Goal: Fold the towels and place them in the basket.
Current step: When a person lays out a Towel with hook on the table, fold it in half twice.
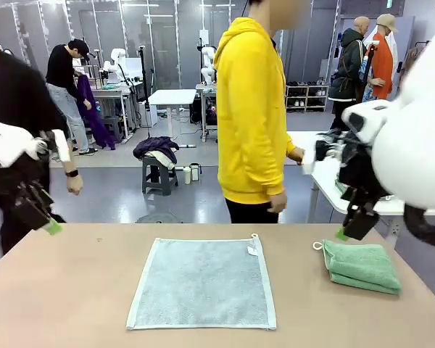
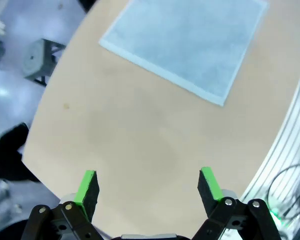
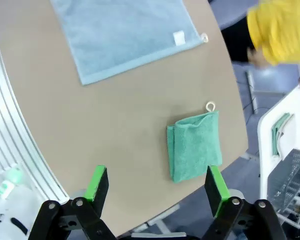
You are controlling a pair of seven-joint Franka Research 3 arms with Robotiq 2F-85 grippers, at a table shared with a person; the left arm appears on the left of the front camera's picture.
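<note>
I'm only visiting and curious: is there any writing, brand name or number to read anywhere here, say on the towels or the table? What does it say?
Nothing here can be read as text.
On the grey-blue towel, the white tag is too small and blurred to read.
On the mint green towel, no label or print shows.
On the table, no writing shows.
</note>
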